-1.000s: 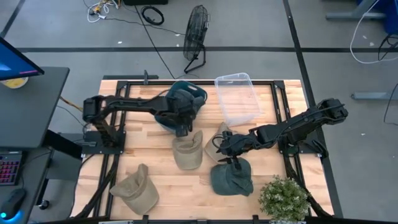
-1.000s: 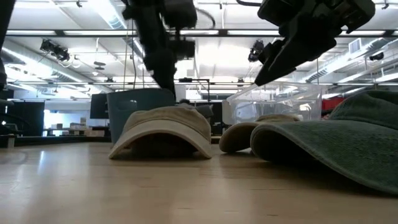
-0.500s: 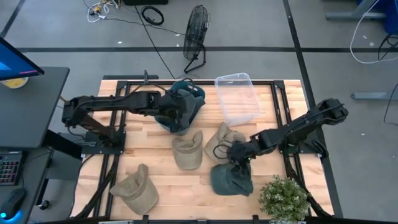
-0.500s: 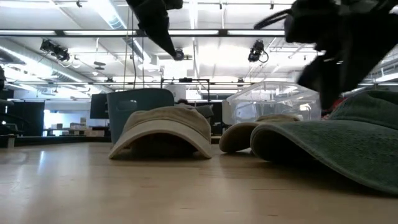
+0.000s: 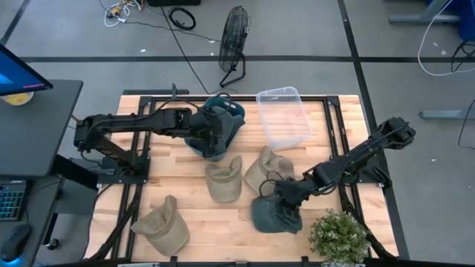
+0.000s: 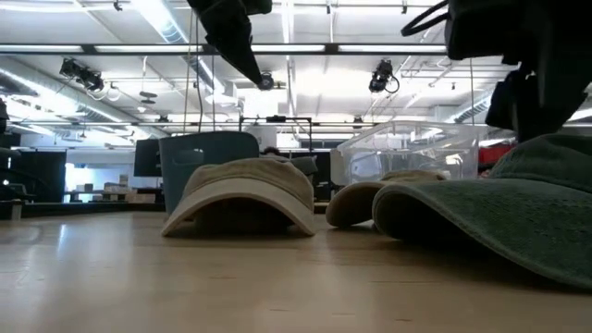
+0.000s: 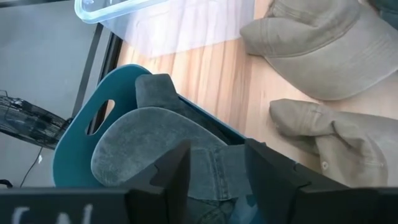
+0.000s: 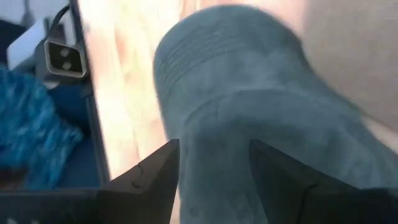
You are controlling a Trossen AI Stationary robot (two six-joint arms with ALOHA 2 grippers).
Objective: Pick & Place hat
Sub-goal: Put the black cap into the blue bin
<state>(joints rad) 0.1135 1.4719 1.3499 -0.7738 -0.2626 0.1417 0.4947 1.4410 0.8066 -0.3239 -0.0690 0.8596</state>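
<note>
A dark green hat (image 5: 276,213) lies on its brim and rim on the wooden table near the front right. My right gripper (image 5: 286,196) hangs open just over its crown (image 8: 249,81), one finger on either side. A grey-green hat (image 7: 168,146) lies inside the teal bin (image 5: 223,121) at the table's far side. My left gripper (image 5: 211,141) stands open above that bin, well clear of the hat in the low view. Three beige hats (image 5: 224,180) (image 5: 263,167) (image 5: 163,226) rest on the table. My right gripper comes at the dark green hat's crown (image 6: 546,153) from above, fingers pointing down and slanted toward the near edge. Whether the fingers touch the cloth, I cannot tell. The hat lies flat on the table.
A clear plastic container (image 5: 284,117) stands at the far right of the table. A potted plant (image 5: 338,237) sits at the near right corner, close to the green hat. A fan (image 5: 234,44) stands on the floor beyond the table. Bare wood shows at the near middle.
My left gripper has risen almost straight up, and now holds still over the teal bin. My right gripper has gone toward the near edge and down onto the dark green hat's crown.
</note>
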